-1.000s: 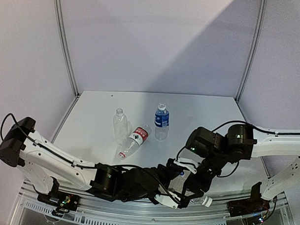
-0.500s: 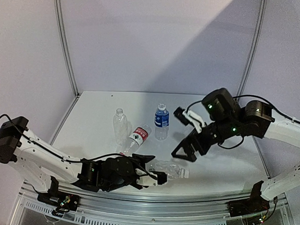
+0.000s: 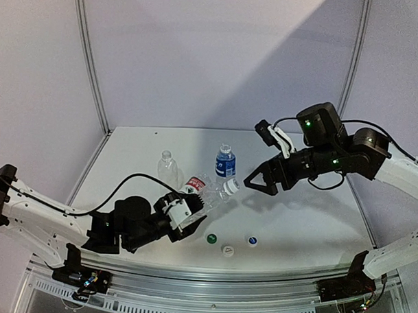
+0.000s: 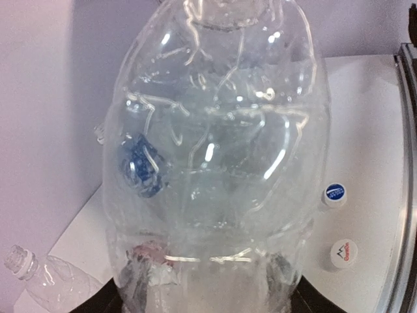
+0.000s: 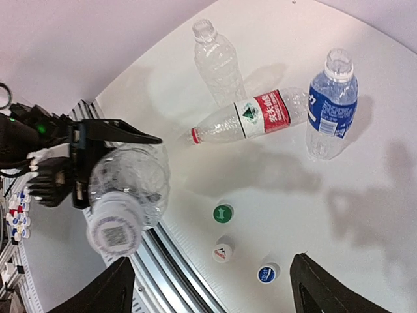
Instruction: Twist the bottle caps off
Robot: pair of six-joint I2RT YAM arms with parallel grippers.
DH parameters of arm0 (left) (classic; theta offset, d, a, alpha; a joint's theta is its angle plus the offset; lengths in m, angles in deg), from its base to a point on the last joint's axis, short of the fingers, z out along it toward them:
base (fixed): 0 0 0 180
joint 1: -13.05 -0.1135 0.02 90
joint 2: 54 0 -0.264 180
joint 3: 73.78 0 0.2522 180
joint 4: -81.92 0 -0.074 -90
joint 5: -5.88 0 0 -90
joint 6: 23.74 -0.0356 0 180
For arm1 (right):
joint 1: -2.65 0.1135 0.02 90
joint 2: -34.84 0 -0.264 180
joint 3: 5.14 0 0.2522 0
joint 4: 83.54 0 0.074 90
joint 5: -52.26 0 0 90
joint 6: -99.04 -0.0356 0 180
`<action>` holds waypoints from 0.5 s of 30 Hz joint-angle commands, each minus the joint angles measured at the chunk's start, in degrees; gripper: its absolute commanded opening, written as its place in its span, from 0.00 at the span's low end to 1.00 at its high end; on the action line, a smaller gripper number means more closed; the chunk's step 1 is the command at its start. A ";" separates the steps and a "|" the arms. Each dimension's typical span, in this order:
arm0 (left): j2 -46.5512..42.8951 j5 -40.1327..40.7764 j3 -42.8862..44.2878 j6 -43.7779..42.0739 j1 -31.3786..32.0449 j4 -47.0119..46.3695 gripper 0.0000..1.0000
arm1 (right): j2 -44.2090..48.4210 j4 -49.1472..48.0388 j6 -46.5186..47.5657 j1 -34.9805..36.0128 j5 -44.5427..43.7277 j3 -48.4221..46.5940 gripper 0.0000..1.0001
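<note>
In the left wrist view the held bottle (image 4: pixel 215 163) fills the frame, its neck cut off by the top edge; the left claw (image 4: pixel 205 290) is just dark shapes behind the plastic, the blue-label bottle (image 4: pixel 140 168) a blue smear through it, and a bare bottle (image 4: pixel 45 280) is clipped at the bottom-left corner. From above, the red-label bottle (image 3: pixel 194 185) shows only its label past the held bottle and left claw, and print on the caps (image 3: pixel 228 250) by the near edge of the counter (image 3: pixel 303 221) is too small to read. The right claw (image 5: pixel 214 261) is cut by its own view's bottom edge.

Bright, even light (soft shadows)
</note>
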State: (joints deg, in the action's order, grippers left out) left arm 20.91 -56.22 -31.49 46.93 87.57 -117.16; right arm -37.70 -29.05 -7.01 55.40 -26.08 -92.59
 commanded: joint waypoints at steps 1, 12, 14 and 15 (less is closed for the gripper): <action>0.05 -2.65 -0.72 5.62 -1.12 -1.96 0.48 | -1.23 7.80 -1.14 0.05 3.01 -5.78 0.81; 0.57 -4.24 -0.35 6.28 -1.13 -1.48 0.34 | -6.59 6.77 -14.19 0.05 17.25 -7.52 0.70; 0.79 -4.59 -0.24 6.07 -1.13 -1.52 0.32 | -6.74 5.75 -15.13 0.04 17.74 -8.13 0.69; 0.91 -4.64 -0.27 5.95 -1.13 -1.53 0.32 | -6.67 5.22 -15.34 0.07 17.93 -8.40 0.69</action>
State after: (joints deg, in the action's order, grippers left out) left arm 21.05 -59.72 -31.49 52.20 87.29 -117.49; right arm -44.38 -22.58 -17.92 55.40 -11.65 -98.38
